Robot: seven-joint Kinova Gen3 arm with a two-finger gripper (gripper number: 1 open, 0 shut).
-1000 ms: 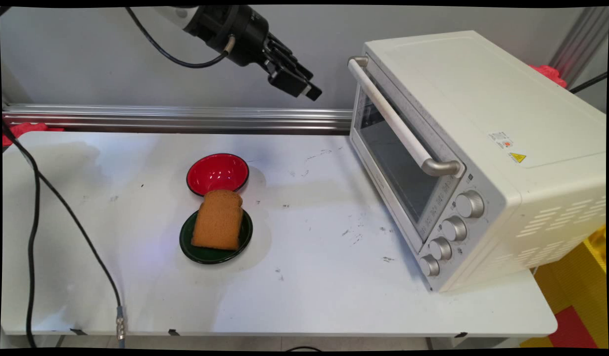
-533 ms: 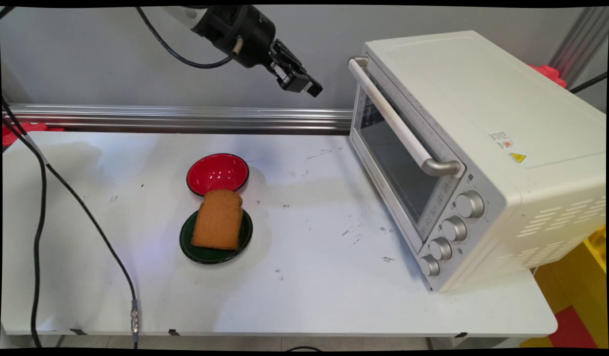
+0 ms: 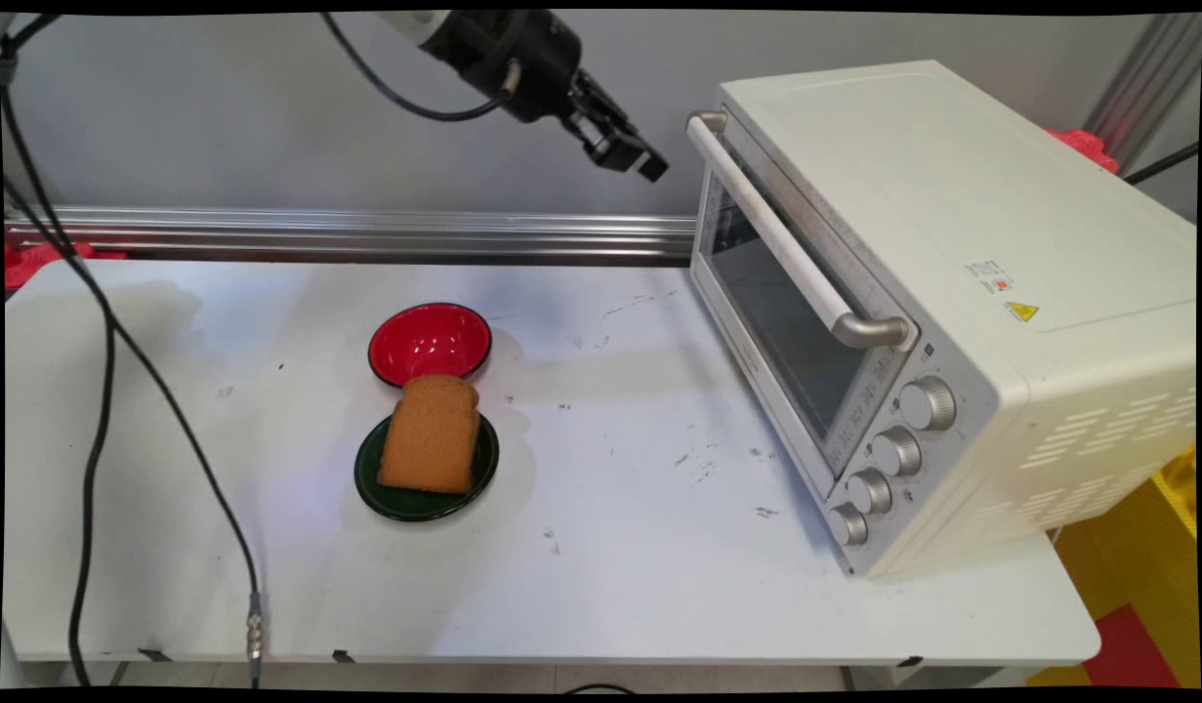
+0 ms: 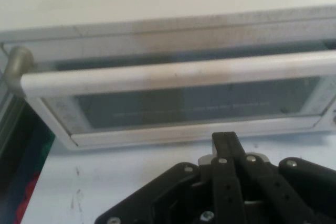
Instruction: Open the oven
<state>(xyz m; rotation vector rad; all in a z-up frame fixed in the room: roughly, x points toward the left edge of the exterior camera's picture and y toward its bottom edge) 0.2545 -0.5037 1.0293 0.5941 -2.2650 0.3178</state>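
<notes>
A white worktop, scuffed with small dark marks, stands before a pale grey wall, with a ribbed metal rail running along its far edge. One cream toaster oven fills the worktop's right end, its glass door shut, one long white handle across the door's top and four silver knobs in a row down its near corner. Toward the left of the middle lie two dishes close together: one dark green plate nearer the front edge, carrying one brown slice of bread, and one empty red bowl just behind it. A black cable hangs down over the worktop's left edge. The single black pincer hangs high above the far edge, near the handle's far end but apart from it; its two fingers are pressed together, holding nothing, and point at the door in the hand view.
</notes>
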